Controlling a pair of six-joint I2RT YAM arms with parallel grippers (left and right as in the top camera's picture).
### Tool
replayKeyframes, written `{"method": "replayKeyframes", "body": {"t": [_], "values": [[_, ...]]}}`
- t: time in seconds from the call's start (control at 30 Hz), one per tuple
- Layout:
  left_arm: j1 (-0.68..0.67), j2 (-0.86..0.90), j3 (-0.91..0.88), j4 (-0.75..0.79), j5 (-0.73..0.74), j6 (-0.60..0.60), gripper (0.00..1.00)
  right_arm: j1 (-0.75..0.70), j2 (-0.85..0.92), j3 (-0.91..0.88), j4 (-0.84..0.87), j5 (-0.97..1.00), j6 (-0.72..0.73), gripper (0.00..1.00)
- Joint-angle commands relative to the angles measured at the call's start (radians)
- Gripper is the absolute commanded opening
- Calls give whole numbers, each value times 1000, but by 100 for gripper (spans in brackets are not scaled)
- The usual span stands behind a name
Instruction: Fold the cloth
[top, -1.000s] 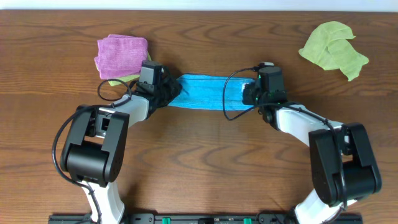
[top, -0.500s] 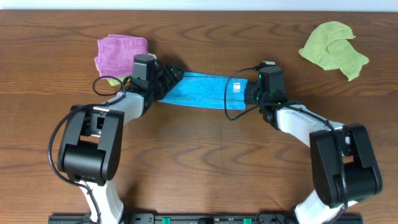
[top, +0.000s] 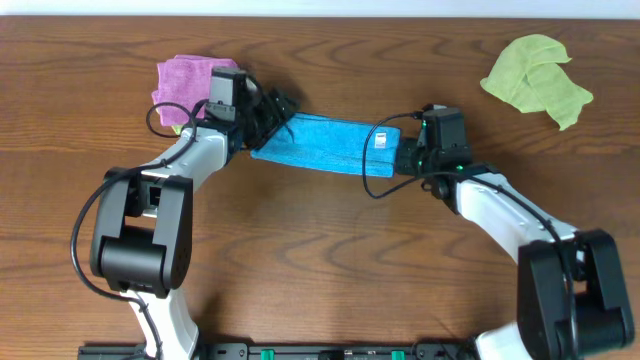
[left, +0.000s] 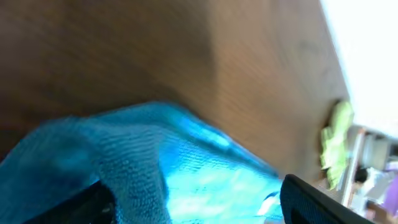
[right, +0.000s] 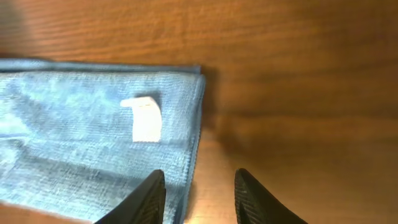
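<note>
Two grippers are being held at opposite ends of the cloth (top: 325, 145): right gripper (right: 199, 179) just off its tagged end, fingers spread, empty; left gripper (top: 268, 118) at its far end, fingers wide, nothing pinched, probably so the folded strip is being left lying flat.

Both arms reach up-frame from the bottom corners, elbows bent. Left hand (top: 276, 116), upper left of ctr, fingers (left: 323, 200) spread wide. Right hand (top: 402, 156), right of ctr, fingers (right: 148, 194) partly apart, pointing left.
</note>
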Motion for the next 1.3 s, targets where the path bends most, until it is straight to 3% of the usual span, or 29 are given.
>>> {"method": "replayKeyframes", "body": {"t": [0.0, 0.23, 0.63, 0.8, 1.0, 1.1, 1.2, 1.27], "values": [[7, 1, 39, -74, 19, 92, 81, 6, -39, 14, -24, -39, 60, 36], [6, -5, 79, -244, 51, 176, 71, 8, -56, 14, -38, -110, 96, 33], [4, -96, 254, -625, -81, 327, 72, 65, -58, 14, -47, -121, 115, 30], [3, -97, 279, -636, -92, 334, 72, 64, -72, 14, -64, -121, 116, 25], [-29, -94, 279, -578, -198, 335, 72, 63, -103, 14, -92, -121, 225, 20], [-61, -87, 278, -552, -246, 335, 66, 61, -110, 14, -114, -122, 274, 24], [-99, -58, 278, -541, -284, 341, 54, 51, -113, 14, -141, -164, 317, 38], [-113, -28, 278, -542, -301, 346, 49, 37, -113, 14, -170, -181, 320, 42]]}}
